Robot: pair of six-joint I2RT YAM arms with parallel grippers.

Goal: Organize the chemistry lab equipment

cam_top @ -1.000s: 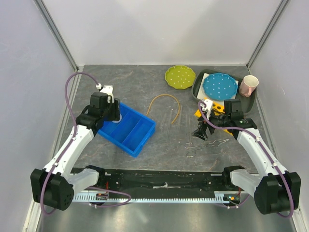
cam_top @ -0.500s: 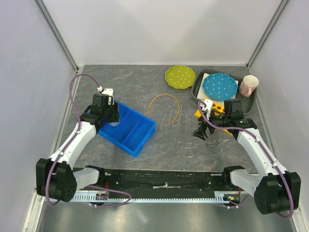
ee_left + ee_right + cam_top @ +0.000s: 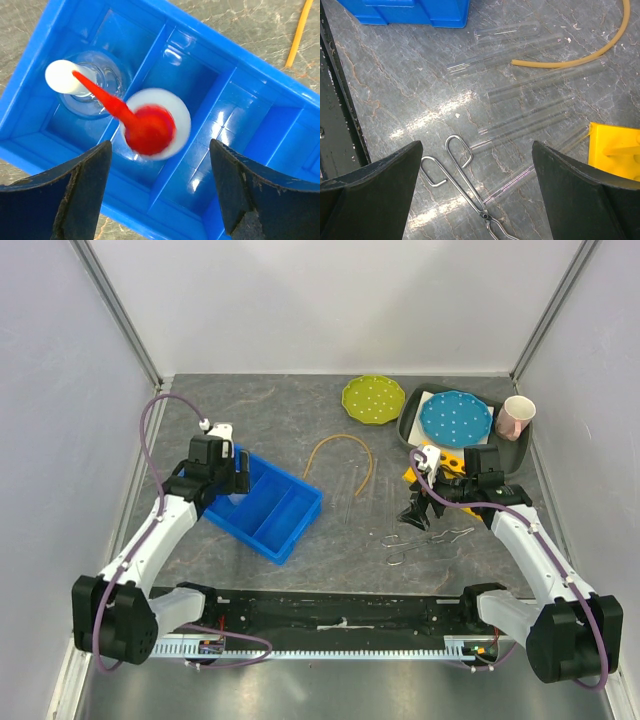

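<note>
Left jaws widened; red-nozzled squeeze bottle (image 3: 152,127) upright in glossy blue tray (image 3: 265,132).

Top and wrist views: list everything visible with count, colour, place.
bin: 1, blue, divided, table left of centre
squeeze bottle: 1, white with red nozzle cap, standing in the bin
flask: 1, clear with white stopper, bin compartment beside the bottle
rubber tube: 1, tan, arched at table centre
glass tubes: several, clear, lying right of bin
wire tongs: 1, metal, near right gripper
holder: 1, yellow, right of tubes
green plate: 1, white-dotted, far centre
tray: 1, dark, far right
blue plate: 1, white-dotted, in tray
cup: 1, pink, tray's right end
left gripper: open, above bottle
right gripper: open, above tubes and tongs
</note>
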